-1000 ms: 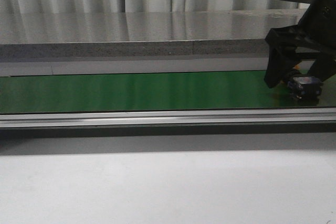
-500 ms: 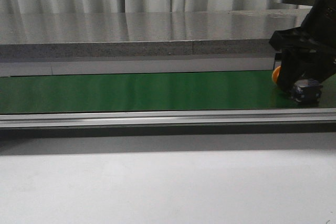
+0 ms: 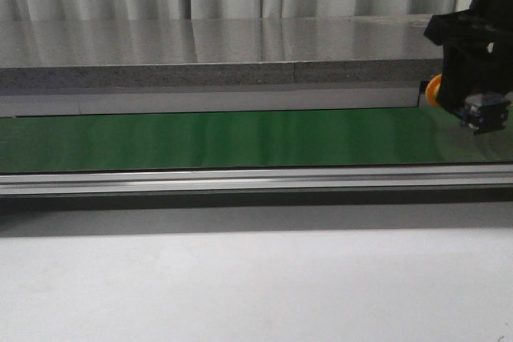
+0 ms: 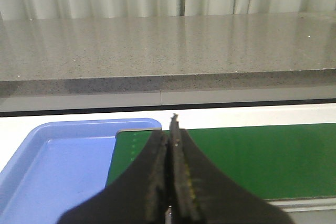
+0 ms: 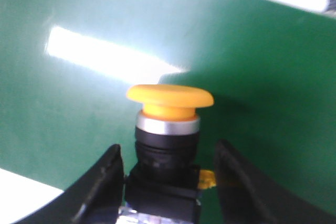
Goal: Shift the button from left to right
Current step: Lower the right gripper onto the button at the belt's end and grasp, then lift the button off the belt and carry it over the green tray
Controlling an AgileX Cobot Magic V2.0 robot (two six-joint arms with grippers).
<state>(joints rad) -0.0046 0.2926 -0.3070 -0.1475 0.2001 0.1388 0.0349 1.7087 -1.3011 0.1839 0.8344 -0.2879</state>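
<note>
The button shows in the right wrist view with its yellow-orange cap (image 5: 170,98) above a silver ring and a black body (image 5: 165,182). My right gripper (image 5: 168,153) is shut on the black body, one finger on each side. In the front view the right gripper (image 3: 473,106) is at the far right and holds the button (image 3: 434,90) a little above the green belt (image 3: 224,138), cap pointing left. My left gripper (image 4: 171,129) is shut and empty, over the belt's left end (image 4: 262,156). It does not show in the front view.
A blue tray (image 4: 52,166) lies beside the belt's left end. A grey stone counter (image 3: 200,54) runs behind the belt, with curtains behind it. An aluminium rail (image 3: 240,180) borders the belt's near side, with a white table surface (image 3: 240,286) in front.
My right gripper closed on the button, then rose and moved right, lifting it off the belt.
</note>
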